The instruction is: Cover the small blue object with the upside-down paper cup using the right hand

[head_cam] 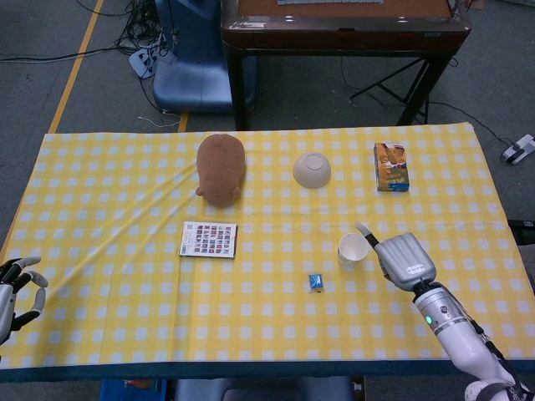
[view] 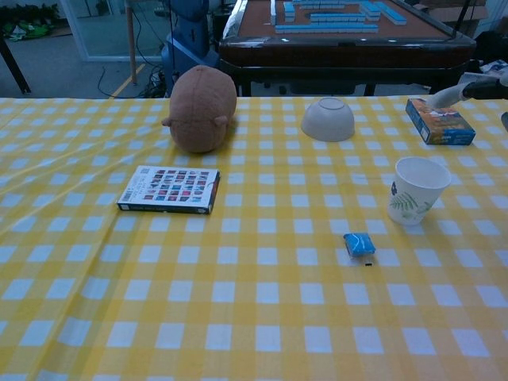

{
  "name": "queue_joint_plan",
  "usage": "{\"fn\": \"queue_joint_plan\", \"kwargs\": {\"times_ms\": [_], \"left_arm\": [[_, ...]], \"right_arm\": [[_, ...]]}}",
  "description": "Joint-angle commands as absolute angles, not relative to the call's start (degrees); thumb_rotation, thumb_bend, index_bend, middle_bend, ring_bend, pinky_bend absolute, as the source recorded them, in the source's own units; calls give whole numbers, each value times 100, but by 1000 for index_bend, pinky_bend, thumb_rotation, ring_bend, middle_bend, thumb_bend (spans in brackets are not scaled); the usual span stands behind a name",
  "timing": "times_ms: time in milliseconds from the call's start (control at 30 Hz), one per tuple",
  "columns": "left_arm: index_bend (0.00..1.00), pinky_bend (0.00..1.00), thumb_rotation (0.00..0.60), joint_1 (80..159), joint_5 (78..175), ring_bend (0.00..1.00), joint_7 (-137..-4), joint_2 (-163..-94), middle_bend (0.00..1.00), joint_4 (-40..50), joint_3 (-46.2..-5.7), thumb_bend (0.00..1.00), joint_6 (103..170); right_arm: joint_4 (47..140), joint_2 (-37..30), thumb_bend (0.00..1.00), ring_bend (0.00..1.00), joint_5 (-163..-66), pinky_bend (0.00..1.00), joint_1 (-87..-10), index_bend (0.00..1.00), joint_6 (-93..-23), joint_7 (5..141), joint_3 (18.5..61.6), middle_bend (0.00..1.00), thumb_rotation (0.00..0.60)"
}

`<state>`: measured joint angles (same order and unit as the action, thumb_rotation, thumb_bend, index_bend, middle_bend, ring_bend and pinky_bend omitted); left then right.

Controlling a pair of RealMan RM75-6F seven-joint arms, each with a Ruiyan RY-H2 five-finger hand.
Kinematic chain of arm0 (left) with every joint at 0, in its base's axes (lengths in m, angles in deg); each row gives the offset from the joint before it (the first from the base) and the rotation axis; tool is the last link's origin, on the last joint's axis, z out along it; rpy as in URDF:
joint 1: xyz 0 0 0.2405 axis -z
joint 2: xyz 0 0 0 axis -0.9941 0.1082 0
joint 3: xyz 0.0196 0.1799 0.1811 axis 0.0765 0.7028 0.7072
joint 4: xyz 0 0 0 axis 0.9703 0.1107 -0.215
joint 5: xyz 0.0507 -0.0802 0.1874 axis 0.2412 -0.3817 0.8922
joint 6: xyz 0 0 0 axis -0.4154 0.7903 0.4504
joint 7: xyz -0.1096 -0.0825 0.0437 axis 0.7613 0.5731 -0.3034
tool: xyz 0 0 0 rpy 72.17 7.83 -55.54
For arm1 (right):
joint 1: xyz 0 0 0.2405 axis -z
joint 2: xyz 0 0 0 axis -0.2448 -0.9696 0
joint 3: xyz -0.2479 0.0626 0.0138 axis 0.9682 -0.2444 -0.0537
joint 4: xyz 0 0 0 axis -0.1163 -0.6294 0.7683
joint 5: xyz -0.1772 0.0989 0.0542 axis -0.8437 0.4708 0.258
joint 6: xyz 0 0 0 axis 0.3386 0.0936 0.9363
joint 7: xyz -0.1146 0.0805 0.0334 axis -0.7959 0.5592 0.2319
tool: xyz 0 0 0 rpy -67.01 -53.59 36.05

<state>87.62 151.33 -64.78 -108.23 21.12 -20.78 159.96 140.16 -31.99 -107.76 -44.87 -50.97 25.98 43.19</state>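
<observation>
A white paper cup (head_cam: 353, 249) (view: 417, 190) with a green leaf print stands mouth-up on the yellow checked cloth. The small blue object (head_cam: 316, 282) (view: 359, 244) lies just in front and to the left of it. My right hand (head_cam: 402, 260) hovers close to the cup's right side, fingers stretched out, holding nothing; one fingertip (view: 441, 96) shows at the chest view's right edge. My left hand (head_cam: 17, 288) hangs off the table's left front corner, fingers apart and empty.
A brown plush toy (head_cam: 221, 168), an upturned white bowl (head_cam: 312, 170) and a colourful snack box (head_cam: 391, 166) stand along the back. A flat card box (head_cam: 209, 240) lies left of centre. A dark mahjong table (head_cam: 343, 21) stands beyond the far edge.
</observation>
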Motion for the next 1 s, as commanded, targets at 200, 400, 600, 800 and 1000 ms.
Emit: {"fn": "queue_joint_plan", "kwargs": {"times_ms": [200,400,600,800,1000], "left_arm": [[644,468,600,8765,15136,200,-6477,-10818,267,2114,-2074,491,15972],[644,468,600,8781,15118,200,-6542,-10831,267,2124,-2073,491,15922],[644,469,600,8794,15112,200,-6562,-10831,267,2133,-2070,491,15885],[644,468,600,8789,15100,200,-6464,-10805,266,2138,-2074,491,15876],[644,468,600,8778,15107,200,-6373,-10776,267,2133,-2071,491,15882]], "right_arm": [[13941,-3060,0,283,-10792,517,-4511,0,-5427,2786,4484,302,600],[13860,-3102,0,205,-10918,421,-4520,0,-5552,2896,4553,245,600],[13928,-3076,0,692,-10413,772,-4821,0,-5535,2365,4592,692,600],[13855,-2806,0,875,-9638,876,-5254,18,-5589,1856,4557,891,600],[13718,-2530,0,947,-9162,926,-5564,61,-5638,1678,4567,968,600]]}}
